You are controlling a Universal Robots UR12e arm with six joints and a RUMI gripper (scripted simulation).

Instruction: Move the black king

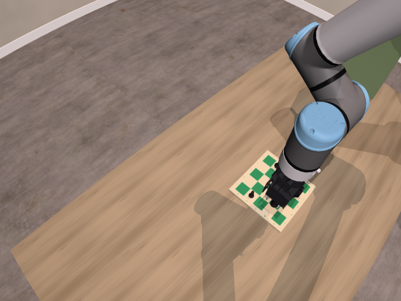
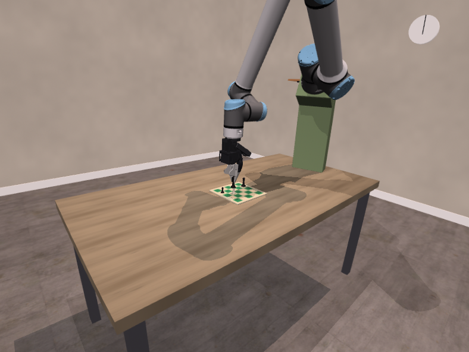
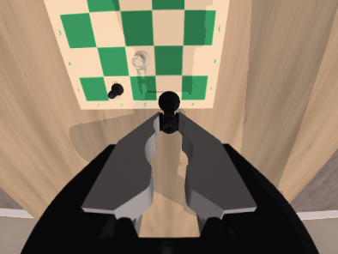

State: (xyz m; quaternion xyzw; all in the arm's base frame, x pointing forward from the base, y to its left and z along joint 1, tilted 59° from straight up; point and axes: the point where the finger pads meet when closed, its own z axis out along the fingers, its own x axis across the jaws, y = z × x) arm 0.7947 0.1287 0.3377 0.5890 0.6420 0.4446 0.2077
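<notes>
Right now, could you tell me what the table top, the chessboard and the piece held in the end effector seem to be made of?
The long brown table top looks like matte wood, with streaky grain. The flat green-and-cream chessboard seems a thin painted or printed panel, without shine; its material is unclear. The round-headed black king, gripped by the end effector, looks like smooth dark plastic or lacquered wood, faintly glossy.

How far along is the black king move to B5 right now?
Done: the gripper is shut on the black king, lifted off the chessboard. In hand: it hangs near the row 5 edge, low over the board. Left: set it down upright inside B5 and release. The black pawn and the pale piece stand upright.
</notes>
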